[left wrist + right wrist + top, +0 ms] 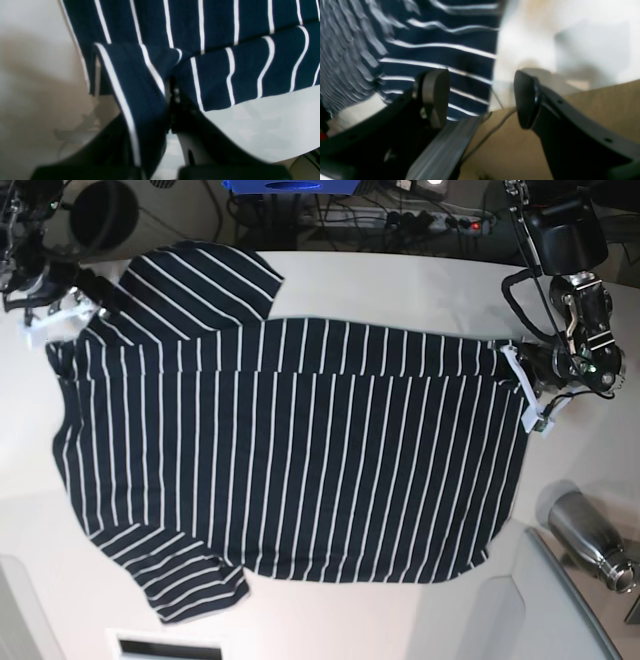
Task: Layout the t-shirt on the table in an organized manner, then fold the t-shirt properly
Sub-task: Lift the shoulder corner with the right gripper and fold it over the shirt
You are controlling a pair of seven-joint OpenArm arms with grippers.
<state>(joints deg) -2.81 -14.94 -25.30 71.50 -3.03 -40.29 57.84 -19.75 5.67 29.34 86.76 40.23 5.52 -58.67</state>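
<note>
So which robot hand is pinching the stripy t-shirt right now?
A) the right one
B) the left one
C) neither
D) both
B. In the left wrist view the left gripper is shut on a fold of the t-shirt, while the right gripper is open with nothing between its fingers, beside the shirt on the table.

We see dark clutter behind the bench: tangled cables, a power strip, a blue box. A steel bottle lies front right.
</note>
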